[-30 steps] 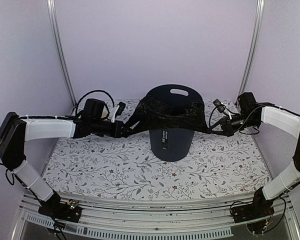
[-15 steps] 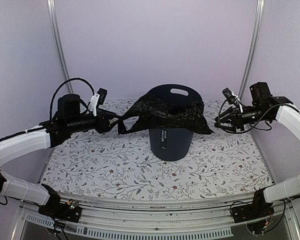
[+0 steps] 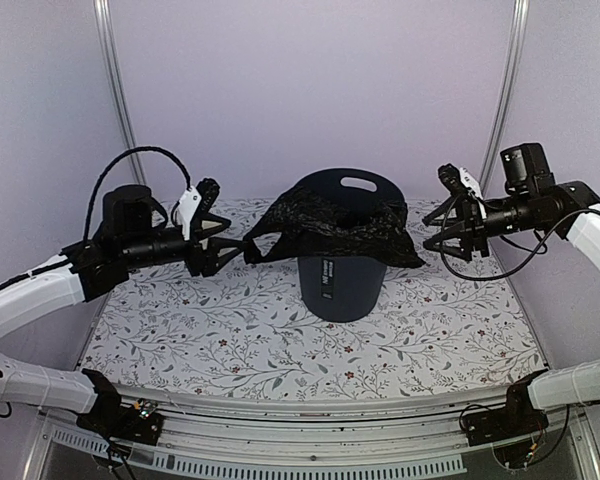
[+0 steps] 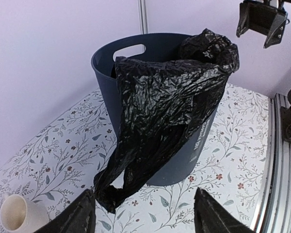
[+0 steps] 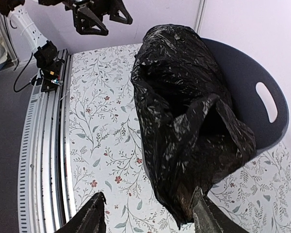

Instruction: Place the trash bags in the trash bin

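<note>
Bag (image 3: 330, 225) draped across the rim of the bin (image 3: 342, 285), largely hanging outside it. Left gripper (image 3: 225, 243) and right gripper (image 3: 432, 230) both spread, gripping nothing. Risk: the slick, unsupported film may slide off onto the table (image 3: 230, 330).

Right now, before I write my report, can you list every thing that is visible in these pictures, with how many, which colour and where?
trash bag: one, glossy black, draped over the bin's near rim, ends hanging outside on both sides
trash bin: one, dark grey, upright at the middle of the table, toward the back
cup: one, cream, on the table, seen only in the left wrist view
table: one, white floral cover, under everything
metal posts: two, silver, at the back corners
left claw: one, black, open, by the bag's left end
right claw: one, black, open, by the bag's right end
</note>
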You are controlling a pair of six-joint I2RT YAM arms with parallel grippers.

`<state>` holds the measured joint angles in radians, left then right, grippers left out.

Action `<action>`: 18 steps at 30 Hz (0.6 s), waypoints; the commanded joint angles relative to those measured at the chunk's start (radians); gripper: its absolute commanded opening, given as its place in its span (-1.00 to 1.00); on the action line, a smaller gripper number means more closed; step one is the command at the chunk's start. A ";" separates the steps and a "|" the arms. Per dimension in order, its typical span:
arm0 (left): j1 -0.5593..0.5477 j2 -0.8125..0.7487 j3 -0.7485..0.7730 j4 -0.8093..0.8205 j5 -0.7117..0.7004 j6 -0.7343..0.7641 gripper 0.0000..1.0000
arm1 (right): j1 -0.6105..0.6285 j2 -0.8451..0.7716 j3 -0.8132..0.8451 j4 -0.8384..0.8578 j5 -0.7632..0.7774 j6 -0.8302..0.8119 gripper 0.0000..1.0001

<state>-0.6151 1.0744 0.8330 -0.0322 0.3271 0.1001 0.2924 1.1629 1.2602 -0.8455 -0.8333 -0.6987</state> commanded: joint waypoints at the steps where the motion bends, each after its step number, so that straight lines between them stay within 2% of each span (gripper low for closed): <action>1: -0.030 0.062 0.072 -0.004 -0.016 0.106 0.39 | 0.086 0.052 0.030 0.105 0.133 0.008 0.22; 4: -0.039 0.125 0.112 -0.001 -0.005 0.130 0.36 | 0.118 0.065 0.024 0.140 0.177 0.036 0.21; 10: -0.041 0.210 0.126 0.072 -0.077 0.141 0.27 | 0.149 0.074 -0.021 0.168 0.252 0.042 0.20; 14: -0.041 0.260 0.142 0.105 -0.062 0.163 0.09 | 0.149 0.091 -0.012 0.176 0.289 0.048 0.17; 18: -0.041 0.297 0.162 0.134 -0.045 0.163 -0.11 | 0.152 0.126 0.007 0.125 0.255 0.007 0.15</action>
<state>-0.6453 1.3460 0.9504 0.0345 0.2737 0.2436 0.4377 1.2545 1.2491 -0.6952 -0.5781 -0.6674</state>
